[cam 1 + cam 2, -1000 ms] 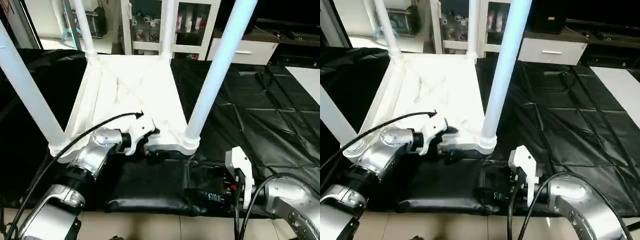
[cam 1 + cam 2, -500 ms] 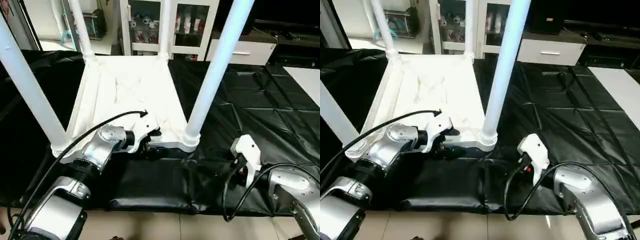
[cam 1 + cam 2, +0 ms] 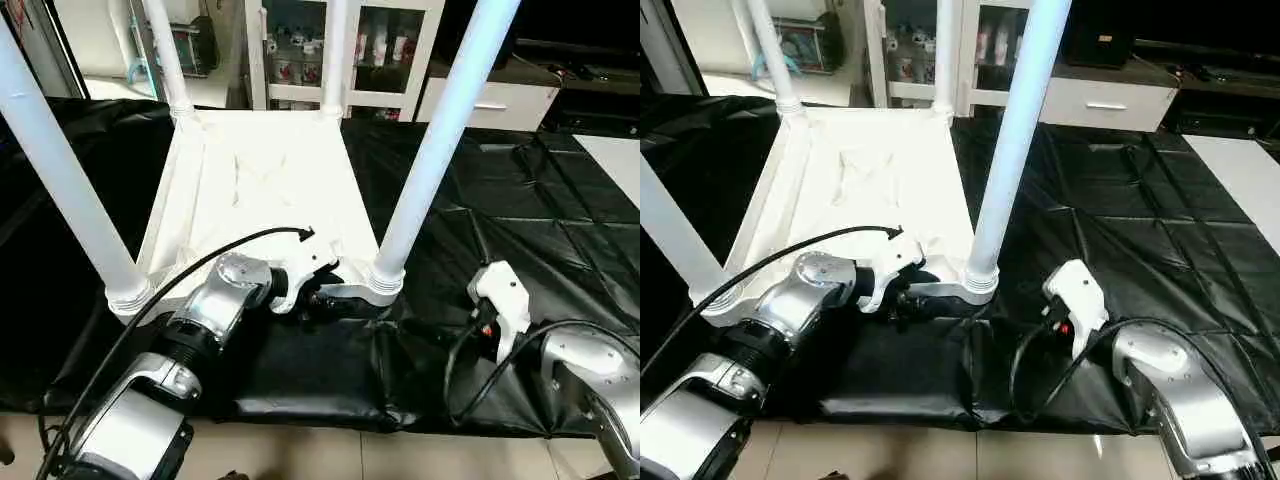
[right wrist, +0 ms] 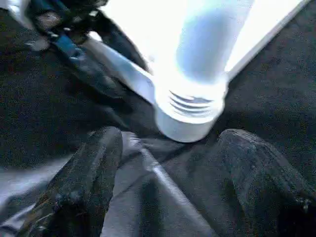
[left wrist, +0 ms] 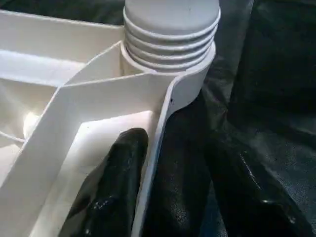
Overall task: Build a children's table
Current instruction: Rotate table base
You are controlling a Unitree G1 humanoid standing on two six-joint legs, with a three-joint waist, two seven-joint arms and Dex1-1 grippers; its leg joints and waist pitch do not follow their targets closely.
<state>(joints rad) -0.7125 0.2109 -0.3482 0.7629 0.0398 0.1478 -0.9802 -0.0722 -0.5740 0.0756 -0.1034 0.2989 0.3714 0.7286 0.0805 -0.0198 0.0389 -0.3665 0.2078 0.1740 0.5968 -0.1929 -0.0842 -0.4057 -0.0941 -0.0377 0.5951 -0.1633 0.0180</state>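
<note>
Nearest the robot, a folded black pad (image 3: 300, 365) lies at the near edge of the black sheet (image 3: 520, 230) that covers the work surface. On the right, the right gripper (image 4: 170, 180) hovers over the sheet with its two black fingers (image 4: 89, 173) spread wide and nothing between them; it points at the base of the near right leg (image 3: 440, 140) and does not touch it. On the left, the left gripper (image 5: 173, 192) sits at the near rim of the tabletop (image 3: 270, 180), just beside the near right corner socket (image 5: 190, 84). One of its fingers (image 5: 116, 182) lies inside the rim on the ribbed underside, the other outside over the black sheet, so the rim wall stands between them; the fingers are partly closed, and whether they actually press on the wall cannot be told. A black cable (image 3: 230, 245) arcs over the left forearm to the wrist. The table rests upside down on the sheet, underside up with crossed ribs visible. All four legs stand upright in the corner sockets: near left leg (image 3: 60, 180), near right leg, far left leg (image 3: 168, 55), far right leg (image 3: 334, 50). Thread rings show at the bases of the near legs. Beyond the sheet stand a white cabinet with glass doors (image 3: 350, 45) and a low white drawer unit (image 3: 490, 100).
</note>
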